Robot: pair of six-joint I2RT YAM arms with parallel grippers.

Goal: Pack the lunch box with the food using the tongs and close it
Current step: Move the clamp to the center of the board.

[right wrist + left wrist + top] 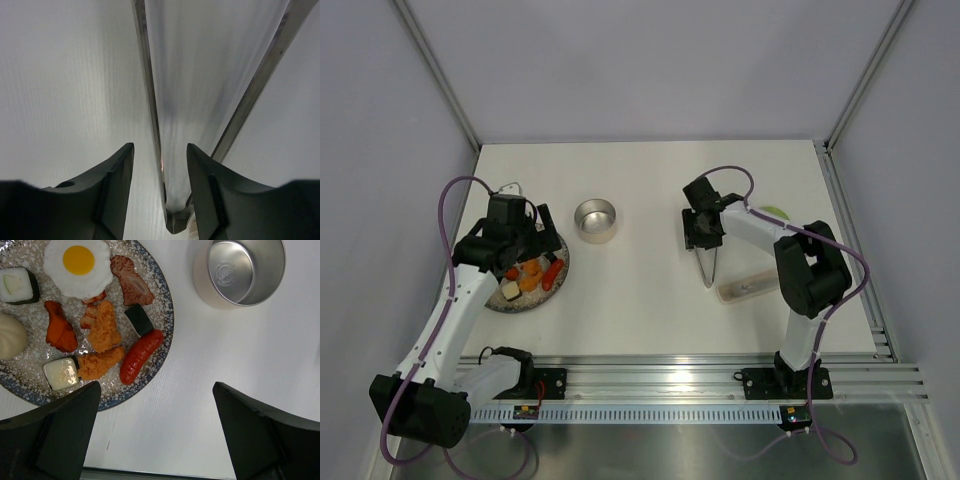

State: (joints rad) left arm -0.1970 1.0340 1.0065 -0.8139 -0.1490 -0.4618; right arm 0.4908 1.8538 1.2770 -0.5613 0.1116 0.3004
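The lunch box (595, 220) is a round steel tin standing open and empty (245, 270) on the white table. Its pale green lid (775, 213) peeks out behind my right arm. The food sits on a speckled plate (165, 315): a fried egg (77, 262), orange chunks (102, 327), a red sausage (141, 356), a white cube (60, 373). My left gripper (157, 435) hovers open over the plate's near edge (542, 232), holding nothing. The tongs (709, 268) lie flat on the table. My right gripper (160, 170) is over their arms, jaws half closed, with a gap still showing.
A long translucent plastic case (748, 286) lies just right of the tongs' joined end. A white bun (10, 335) and a rice roll (17, 285) also sit on the plate. Grey walls enclose the table on three sides.
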